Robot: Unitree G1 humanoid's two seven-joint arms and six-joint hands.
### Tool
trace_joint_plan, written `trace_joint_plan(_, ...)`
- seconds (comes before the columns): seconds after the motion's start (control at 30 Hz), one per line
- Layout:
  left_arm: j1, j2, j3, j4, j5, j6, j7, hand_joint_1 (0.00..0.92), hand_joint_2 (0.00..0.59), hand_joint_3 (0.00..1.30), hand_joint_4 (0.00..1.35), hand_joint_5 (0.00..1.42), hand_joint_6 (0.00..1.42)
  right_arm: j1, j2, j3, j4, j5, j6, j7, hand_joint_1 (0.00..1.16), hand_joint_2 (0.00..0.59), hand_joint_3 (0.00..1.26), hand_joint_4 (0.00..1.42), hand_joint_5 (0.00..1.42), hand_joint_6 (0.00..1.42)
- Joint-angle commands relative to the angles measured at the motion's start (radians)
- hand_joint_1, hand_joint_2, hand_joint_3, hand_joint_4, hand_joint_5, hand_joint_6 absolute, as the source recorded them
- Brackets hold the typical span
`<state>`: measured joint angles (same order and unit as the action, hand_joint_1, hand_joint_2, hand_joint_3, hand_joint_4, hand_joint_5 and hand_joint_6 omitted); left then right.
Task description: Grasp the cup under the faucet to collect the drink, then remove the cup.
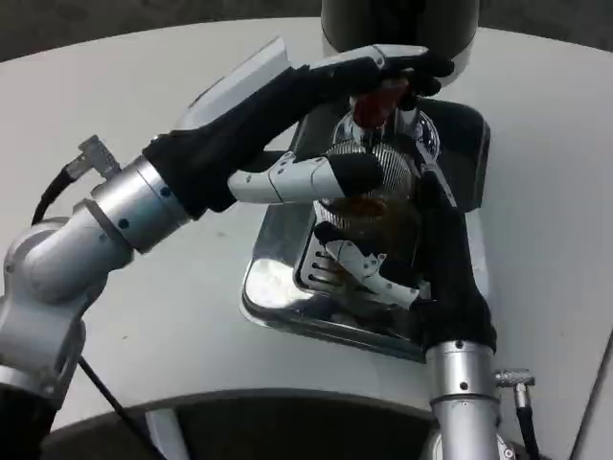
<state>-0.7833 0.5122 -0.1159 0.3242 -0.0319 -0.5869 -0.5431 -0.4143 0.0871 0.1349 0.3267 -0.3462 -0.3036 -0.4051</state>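
Observation:
A clear ribbed cup [375,165] is held above the silver drip tray [273,292] under the faucet, with brown drink [369,206] in its lower part. My right hand [421,244] reaches in from below and grips the cup, its fingers wrapped round the near and right sides. My left hand [316,96] comes in from the left above the cup. Its fingers curl over the red tap lever [375,103], and its thumb [321,177] stretches across in front of the cup's upper part. The spout itself is hidden behind the left hand.
The dark dispenser body [397,24] rises at the top centre, behind the tray. The tray has a slotted grate [321,264] and a raised polished rim. White table [124,105] surrounds it. A black cable [105,398] hangs by my left forearm.

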Motion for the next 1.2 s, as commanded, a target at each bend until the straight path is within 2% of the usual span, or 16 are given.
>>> trace_joint_plan(0.03, 0.076, 0.005, -0.007, 0.029, 0.013, 0.077, -0.036, 0.0, 0.053, 0.25, 0.25, 0.31, 0.18, 0.005, 0.018, 0.002, 0.023, 0.007, -0.019, -0.015, 0.93, 0.17, 0.23, 0.33, 0.34, 0.3)
trace_joint_plan(0.33, 0.091, -0.002, 0.02, 0.019, -0.03, 0.135, -0.037, 0.0, 0.054, 0.25, 0.21, 0.27, 0.15, -0.029, 0.016, -0.006, 0.062, 0.013, -0.033, -0.023, 0.95, 0.151, 0.31, 0.44, 0.47, 0.38)
trace_joint_plan(0.67, 0.105, -0.01, 0.037, 0.023, -0.063, 0.166, -0.039, 0.0, 0.055, 0.21, 0.12, 0.19, 0.09, -0.037, 0.015, -0.013, 0.084, 0.01, -0.041, -0.048, 0.97, 0.15, 0.49, 0.59, 0.64, 0.51)
trace_joint_plan(0.77, 0.108, -0.017, 0.041, 0.022, -0.076, 0.174, -0.043, 0.0, 0.052, 0.17, 0.08, 0.16, 0.06, -0.039, 0.013, -0.014, 0.083, 0.008, -0.04, -0.051, 0.98, 0.151, 0.51, 0.62, 0.68, 0.54)
trace_joint_plan(0.83, 0.109, -0.022, 0.044, 0.022, -0.086, 0.18, -0.047, 0.0, 0.051, 0.09, 0.02, 0.12, 0.05, -0.039, 0.01, -0.015, 0.08, 0.007, -0.038, -0.054, 0.99, 0.143, 0.54, 0.64, 0.7, 0.56)
trace_joint_plan(0.93, 0.109, -0.032, 0.048, 0.022, -0.113, 0.198, -0.059, 0.0, 0.051, 0.03, 0.0, 0.08, 0.02, -0.038, 0.006, -0.017, 0.074, 0.006, -0.036, -0.055, 0.99, 0.142, 0.56, 0.64, 0.72, 0.58)
trace_joint_plan(1.2, 0.101, -0.072, 0.071, 0.023, -0.2, 0.258, -0.112, 0.0, 0.049, 0.0, 0.0, 0.06, 0.0, -0.027, -0.004, -0.024, 0.054, 0.009, -0.034, -0.054, 0.99, 0.142, 0.58, 0.66, 0.73, 0.59)
